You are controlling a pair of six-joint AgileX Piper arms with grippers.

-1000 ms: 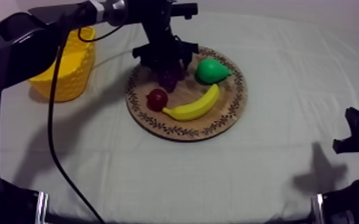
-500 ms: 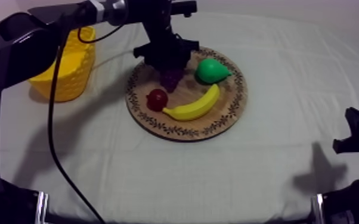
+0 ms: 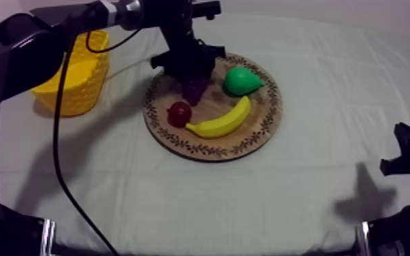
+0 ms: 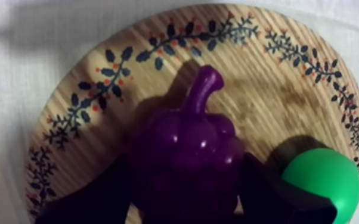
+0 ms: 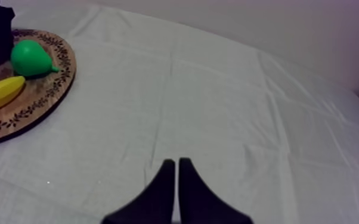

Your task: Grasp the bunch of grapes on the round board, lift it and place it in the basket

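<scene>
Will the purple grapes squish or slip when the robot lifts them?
Probably no squishing: the bunch of grapes looks like one glossy moulded lump, so likely stiff. That shine may make it slippery in the left gripper. Its lumpy sides might help grip.

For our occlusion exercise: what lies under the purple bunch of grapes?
The round wooden board with patterned rim lies beneath the purple bunch of grapes. Where they meet is covered by the bunch itself.

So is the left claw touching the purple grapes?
Touching. In the left wrist view the left gripper's black fingers press against both sides of the bunch of grapes, with no gap, on the wooden board.
</scene>
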